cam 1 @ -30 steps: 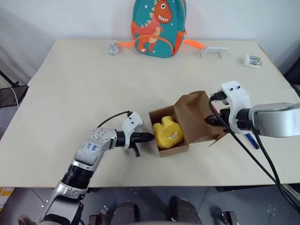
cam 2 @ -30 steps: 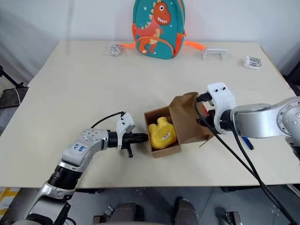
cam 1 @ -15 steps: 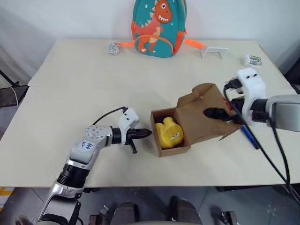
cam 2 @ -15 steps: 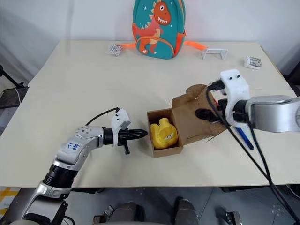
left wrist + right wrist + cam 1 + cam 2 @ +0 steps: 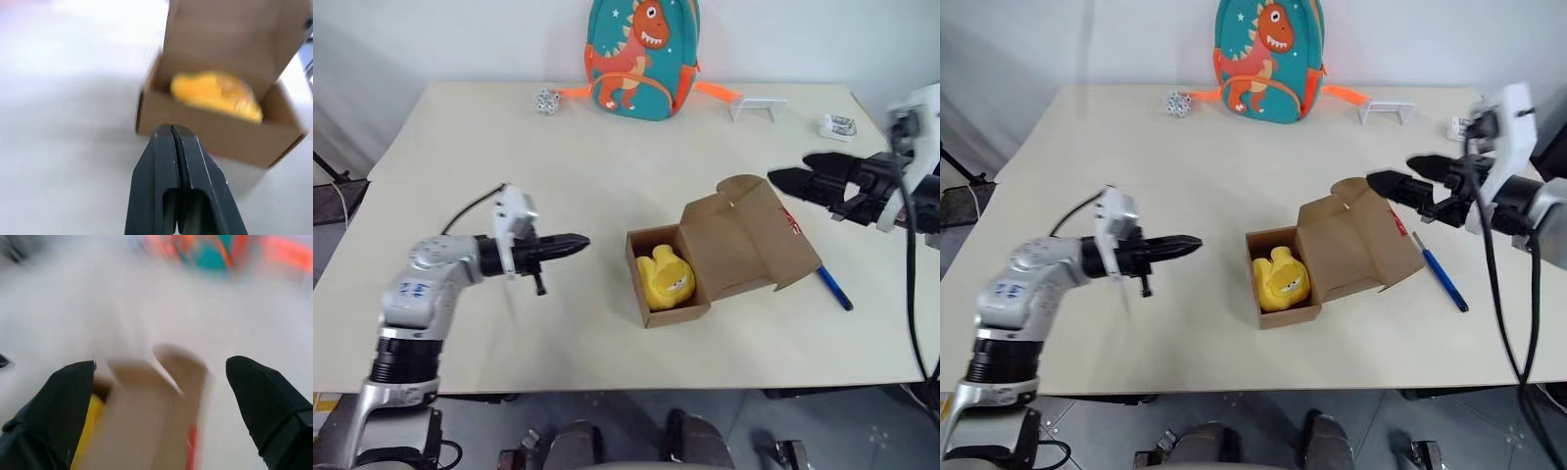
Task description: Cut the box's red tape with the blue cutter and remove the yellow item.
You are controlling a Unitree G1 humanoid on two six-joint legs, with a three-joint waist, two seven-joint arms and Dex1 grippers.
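The brown box (image 5: 677,305) stands open on the table, its lid (image 5: 744,240) folded back to the right. A red tape (image 5: 791,222) patch shows on the lid's outer edge. Inside the box sits the yellow item (image 5: 666,279), seen too in the left wrist view as the yellow item (image 5: 215,93). On the table right of the lid lies the blue cutter (image 5: 832,286). My left gripper (image 5: 578,241) is shut and empty, level, pointing at the box from its left with a gap between. My right gripper (image 5: 800,171) hangs open above and right of the lid, holding nothing.
A teal dinosaur backpack (image 5: 641,59) stands at the table's far edge. A small spotted object (image 5: 546,101) lies to its left, a white stand (image 5: 759,106) and a small packet (image 5: 839,125) to its right. The table's near edge (image 5: 636,382) runs just below the box.
My right gripper let go of the lid, opened wide and rose away to the right. The lid fell back open. My left gripper drew back left and up from the box.
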